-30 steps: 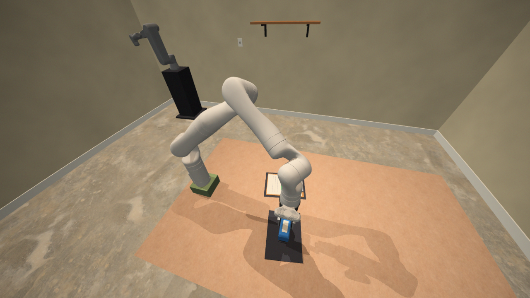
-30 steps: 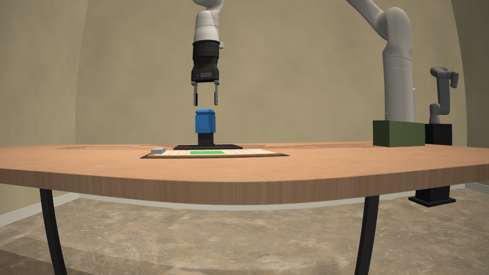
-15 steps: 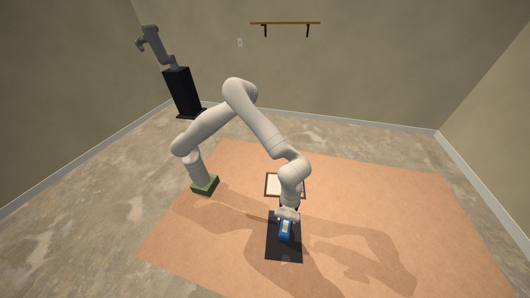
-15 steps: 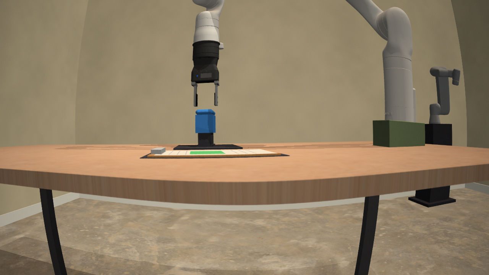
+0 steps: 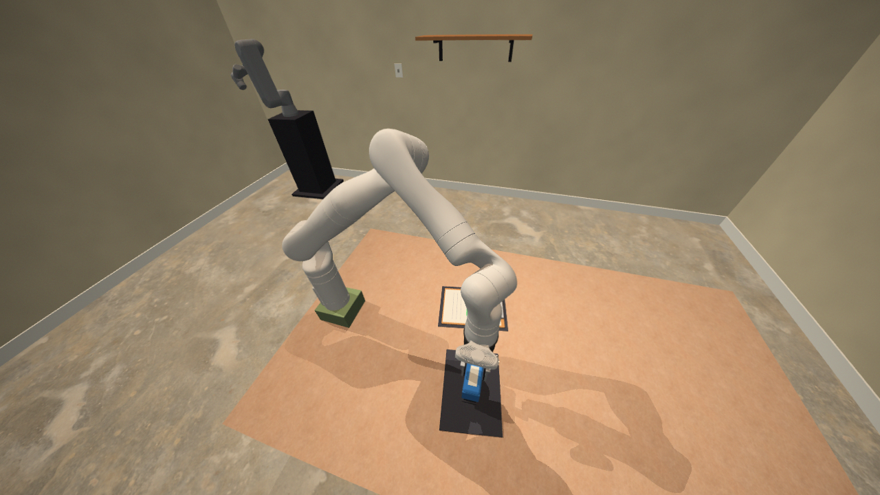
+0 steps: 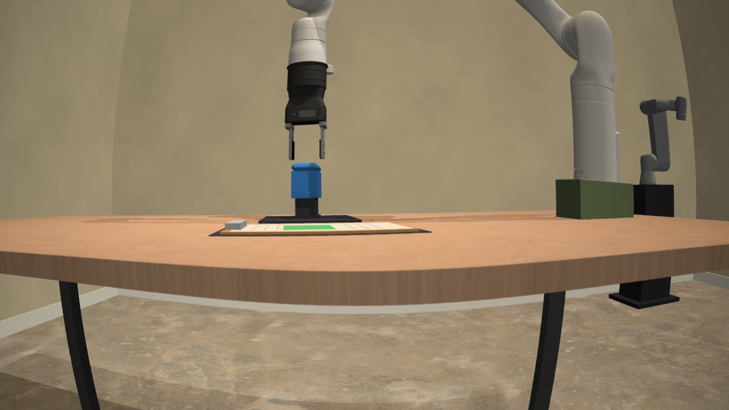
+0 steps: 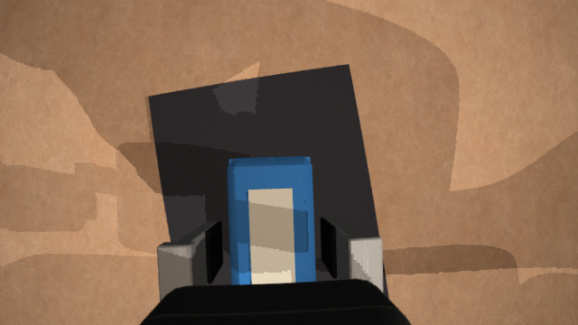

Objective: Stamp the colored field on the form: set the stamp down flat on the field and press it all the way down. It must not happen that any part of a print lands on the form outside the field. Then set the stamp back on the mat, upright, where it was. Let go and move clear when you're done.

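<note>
The blue stamp [image 6: 306,183] stands upright on the dark mat [image 6: 310,219]. It also shows in the overhead view [image 5: 472,381] and in the wrist view [image 7: 270,221], with a pale label on its top. My gripper [image 6: 306,152] hangs straight above the stamp, fingertips a little above its top, open and empty. In the wrist view the two fingers stand on either side of the stamp. The form [image 6: 320,228] lies on the table with its green field [image 6: 308,227] in the middle. In the overhead view the form [image 5: 455,306] is partly hidden by my arm.
A small grey block [image 6: 235,224] sits at the form's left end. My arm's green base [image 6: 594,199] stands at the table's right. A second grey arm on a black pedestal [image 5: 304,153] stands off the table in the room's corner.
</note>
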Available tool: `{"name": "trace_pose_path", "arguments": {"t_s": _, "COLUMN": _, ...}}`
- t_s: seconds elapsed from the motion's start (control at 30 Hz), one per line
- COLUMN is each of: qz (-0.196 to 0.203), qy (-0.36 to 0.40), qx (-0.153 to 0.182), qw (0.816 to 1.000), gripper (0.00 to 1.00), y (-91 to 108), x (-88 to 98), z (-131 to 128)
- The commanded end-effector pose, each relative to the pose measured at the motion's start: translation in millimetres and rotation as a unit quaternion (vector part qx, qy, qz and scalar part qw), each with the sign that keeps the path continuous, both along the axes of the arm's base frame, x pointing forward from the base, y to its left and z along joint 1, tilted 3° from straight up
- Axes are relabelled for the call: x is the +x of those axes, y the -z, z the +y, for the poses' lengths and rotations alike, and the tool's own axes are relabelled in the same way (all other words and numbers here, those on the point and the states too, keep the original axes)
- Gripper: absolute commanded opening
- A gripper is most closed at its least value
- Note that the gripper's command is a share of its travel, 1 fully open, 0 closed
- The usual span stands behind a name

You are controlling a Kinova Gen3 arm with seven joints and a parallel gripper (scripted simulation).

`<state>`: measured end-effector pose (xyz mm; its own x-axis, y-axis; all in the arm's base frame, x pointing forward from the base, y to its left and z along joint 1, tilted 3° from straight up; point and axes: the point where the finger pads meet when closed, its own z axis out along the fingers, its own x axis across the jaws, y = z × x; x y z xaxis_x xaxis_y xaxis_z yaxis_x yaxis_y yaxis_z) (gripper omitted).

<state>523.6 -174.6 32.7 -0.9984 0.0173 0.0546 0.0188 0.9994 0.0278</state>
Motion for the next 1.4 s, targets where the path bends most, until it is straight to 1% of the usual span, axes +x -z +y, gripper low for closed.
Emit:
{"name": "trace_pose_path", "arguments": {"t_s": 0.0, "qz": -0.001, "qy": 0.0, "qx": 0.0, "qw": 1.0, "gripper": 1.0, "y": -0.5, "x": 0.5, "z": -0.2}}
{"name": "trace_pose_path", "arguments": {"t_s": 1.37, "qz": -0.001, "qy": 0.0, "qx": 0.0, "qw": 1.0, "gripper": 1.0, "y": 6.7, "x": 0.1, "z": 0.0}}
